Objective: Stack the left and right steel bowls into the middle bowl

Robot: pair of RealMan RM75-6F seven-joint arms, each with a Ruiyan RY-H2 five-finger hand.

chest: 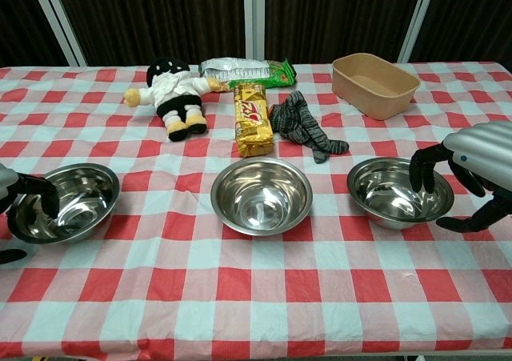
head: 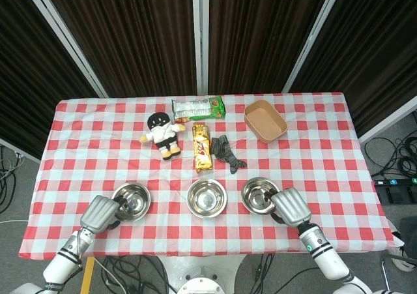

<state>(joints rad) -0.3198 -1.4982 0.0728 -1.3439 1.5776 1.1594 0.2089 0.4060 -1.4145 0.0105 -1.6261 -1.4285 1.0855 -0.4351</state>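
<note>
At table's front, each hand (left (chest: pixel 12 197), right (chest: pixel 472 169)) is open around its bowl's rim.

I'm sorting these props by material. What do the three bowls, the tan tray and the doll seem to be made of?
Bowls: polished metal, likely steel; mirror-like reflections inside.
Tray: matte tan, thin-walled; looks like paper pulp or cardboard, though plastic is possible.
Doll: soft fabric plush, judging by its fuzzy, stuffed limbs.
</note>
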